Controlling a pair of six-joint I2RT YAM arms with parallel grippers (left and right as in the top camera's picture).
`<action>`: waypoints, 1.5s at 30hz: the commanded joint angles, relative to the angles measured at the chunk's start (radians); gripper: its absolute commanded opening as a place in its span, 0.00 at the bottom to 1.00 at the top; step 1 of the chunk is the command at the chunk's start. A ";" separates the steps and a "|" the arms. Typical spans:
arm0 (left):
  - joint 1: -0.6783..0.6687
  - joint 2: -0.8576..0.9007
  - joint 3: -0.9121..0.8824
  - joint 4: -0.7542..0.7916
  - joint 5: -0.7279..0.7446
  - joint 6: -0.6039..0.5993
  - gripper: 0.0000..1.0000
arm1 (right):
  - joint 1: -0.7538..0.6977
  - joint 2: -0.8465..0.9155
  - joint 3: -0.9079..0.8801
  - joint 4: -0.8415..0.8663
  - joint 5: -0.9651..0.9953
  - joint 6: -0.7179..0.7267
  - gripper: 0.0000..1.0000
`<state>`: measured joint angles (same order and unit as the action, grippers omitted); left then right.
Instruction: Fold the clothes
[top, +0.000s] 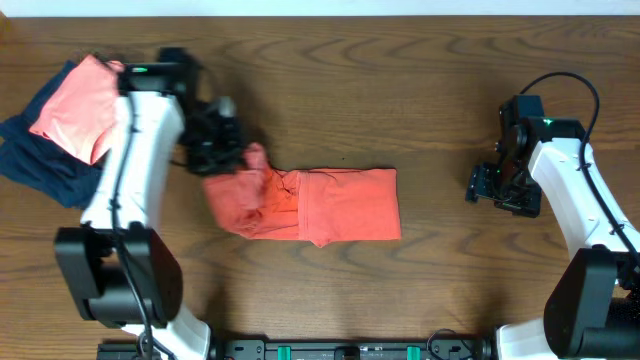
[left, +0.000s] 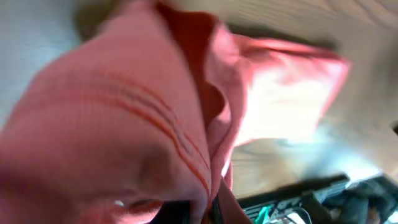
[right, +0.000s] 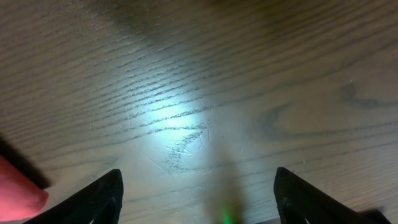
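The red T-shirt (top: 330, 205) lies folded into a narrow band at the table's middle. Its left end is bunched and lifted. My left gripper (top: 222, 150) is shut on that left end and holds it well above the table. In the left wrist view the red T-shirt (left: 124, 124) fills most of the frame, pinched between the dark fingertips at the bottom centre. My right gripper (top: 497, 187) is open and empty over bare wood to the right of the shirt. Its two dark fingertips (right: 199, 193) stand wide apart, and a corner of the red T-shirt (right: 15, 196) shows at the lower left.
A salmon-pink folded garment (top: 75, 105) lies on a navy blue garment (top: 40, 160) at the table's far left, behind my left arm. The table's front edge with the arm bases (top: 330, 350) runs along the bottom.
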<state>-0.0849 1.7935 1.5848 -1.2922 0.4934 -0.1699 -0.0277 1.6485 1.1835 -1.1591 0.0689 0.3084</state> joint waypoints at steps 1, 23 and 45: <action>-0.145 -0.016 0.020 0.044 0.086 -0.067 0.06 | -0.005 -0.015 0.010 -0.001 0.009 -0.018 0.76; -0.446 -0.010 0.016 0.321 -0.115 -0.201 0.60 | 0.035 -0.015 0.010 -0.009 -0.302 -0.259 0.75; -0.162 0.128 -0.085 0.416 -0.243 -0.084 0.61 | 0.629 0.053 0.010 0.345 -0.379 -0.275 0.82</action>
<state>-0.2432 1.8851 1.5116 -0.8883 0.2371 -0.3107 0.5583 1.6646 1.1835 -0.8215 -0.4000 -0.0010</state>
